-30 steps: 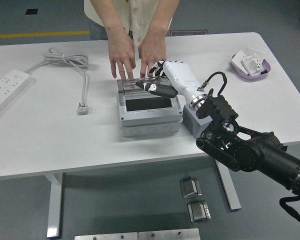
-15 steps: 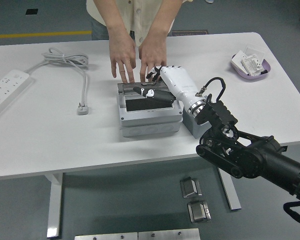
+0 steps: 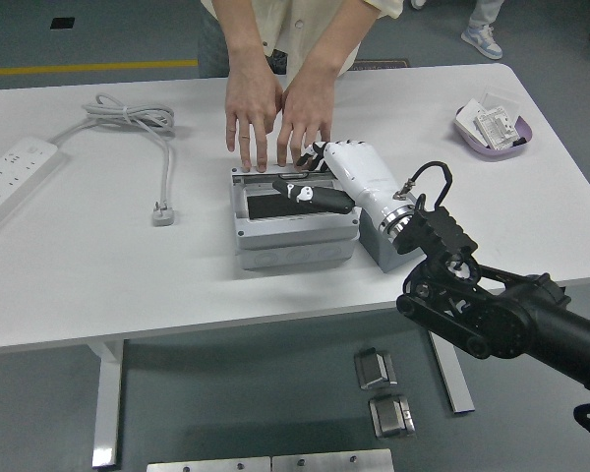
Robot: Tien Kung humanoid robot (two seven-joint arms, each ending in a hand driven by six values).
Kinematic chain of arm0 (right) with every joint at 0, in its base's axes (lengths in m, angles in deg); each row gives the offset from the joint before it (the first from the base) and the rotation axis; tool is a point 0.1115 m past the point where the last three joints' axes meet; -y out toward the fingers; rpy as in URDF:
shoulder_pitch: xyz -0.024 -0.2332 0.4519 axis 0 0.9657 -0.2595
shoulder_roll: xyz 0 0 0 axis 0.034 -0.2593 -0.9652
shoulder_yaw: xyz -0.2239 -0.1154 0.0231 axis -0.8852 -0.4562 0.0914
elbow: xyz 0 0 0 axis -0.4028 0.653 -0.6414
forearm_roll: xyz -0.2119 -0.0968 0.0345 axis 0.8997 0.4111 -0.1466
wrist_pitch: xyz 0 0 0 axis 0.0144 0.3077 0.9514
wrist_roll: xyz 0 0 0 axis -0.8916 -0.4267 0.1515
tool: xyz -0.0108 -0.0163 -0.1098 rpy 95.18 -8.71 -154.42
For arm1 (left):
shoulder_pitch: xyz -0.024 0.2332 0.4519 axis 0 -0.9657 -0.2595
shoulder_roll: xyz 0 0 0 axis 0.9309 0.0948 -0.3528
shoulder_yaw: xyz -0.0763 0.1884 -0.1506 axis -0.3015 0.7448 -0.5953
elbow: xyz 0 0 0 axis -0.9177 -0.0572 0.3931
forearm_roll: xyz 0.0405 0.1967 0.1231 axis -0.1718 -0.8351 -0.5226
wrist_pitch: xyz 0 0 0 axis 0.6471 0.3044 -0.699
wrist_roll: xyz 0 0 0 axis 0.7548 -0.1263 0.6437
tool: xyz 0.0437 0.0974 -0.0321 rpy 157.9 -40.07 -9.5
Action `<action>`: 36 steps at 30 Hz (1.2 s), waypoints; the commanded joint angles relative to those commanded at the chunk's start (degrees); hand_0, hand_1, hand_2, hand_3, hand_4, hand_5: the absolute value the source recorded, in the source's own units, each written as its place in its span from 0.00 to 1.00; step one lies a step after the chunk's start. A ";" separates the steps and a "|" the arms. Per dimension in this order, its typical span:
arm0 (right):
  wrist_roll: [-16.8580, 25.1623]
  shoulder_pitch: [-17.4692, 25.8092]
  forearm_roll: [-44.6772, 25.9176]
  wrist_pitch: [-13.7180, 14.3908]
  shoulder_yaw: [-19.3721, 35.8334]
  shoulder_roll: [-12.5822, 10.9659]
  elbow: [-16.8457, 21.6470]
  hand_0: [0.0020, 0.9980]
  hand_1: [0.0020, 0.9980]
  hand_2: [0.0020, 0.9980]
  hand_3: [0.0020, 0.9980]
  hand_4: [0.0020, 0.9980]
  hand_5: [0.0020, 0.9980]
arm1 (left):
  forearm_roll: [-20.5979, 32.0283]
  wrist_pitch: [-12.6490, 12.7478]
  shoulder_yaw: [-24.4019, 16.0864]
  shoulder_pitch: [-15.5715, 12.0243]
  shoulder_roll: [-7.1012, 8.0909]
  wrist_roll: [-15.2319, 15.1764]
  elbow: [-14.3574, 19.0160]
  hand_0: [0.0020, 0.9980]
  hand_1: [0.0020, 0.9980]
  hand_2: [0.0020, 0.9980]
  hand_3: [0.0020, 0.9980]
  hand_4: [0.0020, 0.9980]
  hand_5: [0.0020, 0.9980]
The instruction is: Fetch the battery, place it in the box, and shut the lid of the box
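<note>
While a person's hands (image 3: 280, 118) press on the far edge of the grey box (image 3: 293, 218), my right hand (image 3: 336, 169) reaches over its opening, fingers curled but whether gripping anything I cannot tell.

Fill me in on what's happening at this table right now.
The robot's right hand reaches over the open grey box, its fingers around the hinged lid at the box's far edge. A person across the table rests both hands on that far edge. The dark battery lies inside the box, so closing the lid remains. The left arm is out of view.
</note>
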 joint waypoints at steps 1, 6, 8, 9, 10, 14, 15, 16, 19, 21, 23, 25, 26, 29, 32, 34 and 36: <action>-0.02 0.08 -0.01 -0.03 -0.01 -0.02 0.03 0.69 0.51 0.57 0.64 0.92 1.00 | 0.02 0.00 0.01 0.00 -0.01 0.00 0.00 0.72 0.80 0.83 0.94 0.98 0.80; -0.03 0.68 -0.31 0.00 -0.28 -0.15 0.37 0.69 0.51 0.57 0.65 0.92 1.00 | 0.06 0.01 -0.02 0.06 -0.07 -0.01 0.00 0.72 0.80 0.83 0.94 0.98 0.80; -0.01 0.95 -0.36 0.05 -0.39 -0.23 0.58 0.69 0.51 0.57 0.65 0.92 1.00 | 0.08 0.01 -0.04 0.09 -0.09 -0.02 0.00 0.72 0.80 0.83 0.94 0.98 0.80; -0.01 1.07 -0.34 0.05 -0.39 -0.27 0.68 0.69 0.51 0.57 0.65 0.92 1.00 | 0.10 0.02 -0.03 0.09 -0.10 -0.03 0.00 0.72 0.80 0.83 0.94 0.98 0.80; 0.00 1.14 -0.32 0.05 -0.32 -0.30 0.74 0.69 0.51 0.57 0.65 0.92 1.00 | 0.12 0.02 -0.01 0.09 -0.12 -0.02 0.00 0.72 0.80 0.83 0.94 0.98 0.80; -0.10 1.33 0.06 -0.03 0.55 -0.44 1.05 0.69 0.51 0.57 0.65 0.92 1.00 | 0.21 0.02 0.06 0.02 -0.17 0.04 0.00 0.72 0.80 0.83 0.94 0.98 0.80; -0.17 1.38 0.24 -0.11 0.86 -0.50 1.16 0.69 0.51 0.57 0.65 0.91 1.00 | 0.21 0.02 0.06 0.01 -0.18 0.05 0.00 0.72 0.80 0.83 0.94 0.99 0.80; -0.26 1.44 0.46 -0.22 1.18 -0.56 1.28 0.69 0.51 0.57 0.65 0.91 1.00 | 0.20 0.02 0.05 0.01 -0.18 0.06 0.00 0.72 0.80 0.83 0.94 0.99 0.80; -0.85 2.06 1.99 -0.99 3.30 -0.93 2.01 0.69 0.51 0.57 0.65 0.91 1.00 | 0.19 0.00 0.02 -0.01 -0.20 0.04 0.00 0.72 0.80 0.83 0.94 0.99 0.80; -1.44 2.83 3.74 -2.03 5.40 -1.29 2.78 0.69 0.51 0.57 0.65 0.91 1.00 | 0.27 -0.01 0.08 -0.05 -0.24 0.04 0.00 0.72 0.80 0.83 0.94 0.99 0.80; -1.92 3.59 5.31 -3.04 7.45 -1.66 3.48 0.69 0.51 0.57 0.65 0.91 1.00 | 0.41 0.00 0.19 -0.13 -0.28 0.04 0.00 0.72 0.80 0.83 0.94 0.99 0.80; -2.46 4.62 7.03 -4.19 9.96 -2.20 4.38 0.69 0.51 0.57 0.65 0.91 1.00 | 0.58 0.02 0.32 -0.25 -0.32 0.08 0.00 0.72 0.80 0.83 0.94 0.99 0.80; -2.71 5.27 7.93 -4.76 11.42 -2.56 4.97 0.69 0.51 0.57 0.65 0.91 1.00 | 0.70 0.05 0.40 -0.32 -0.32 0.10 0.00 0.72 0.80 0.83 0.94 0.99 0.80; -3.37 7.03 10.11 -6.33 15.12 -3.48 6.85 0.68 0.51 0.57 0.65 0.91 1.00 | 0.96 0.12 0.55 -0.53 -0.32 0.14 0.00 0.72 0.80 0.83 0.94 0.99 0.80; -3.78 9.26 12.58 -7.68 19.20 -4.14 9.26 0.68 0.51 0.57 0.65 0.91 1.00 | 1.18 0.18 0.62 -0.73 -0.37 0.21 0.00 0.72 0.80 0.83 0.94 0.99 0.80; -3.69 10.85 13.85 -7.93 21.84 -4.26 10.70 0.68 0.51 0.56 0.64 0.91 1.00 | 1.35 0.22 0.69 -0.84 -0.44 0.24 0.00 0.72 0.80 0.83 0.94 0.99 0.81; -3.39 12.30 14.64 -7.86 24.22 -4.16 11.80 0.68 0.51 0.56 0.64 0.91 1.00 | 1.51 0.24 0.79 -0.93 -0.52 0.25 0.00 0.72 0.80 0.83 0.94 0.99 0.81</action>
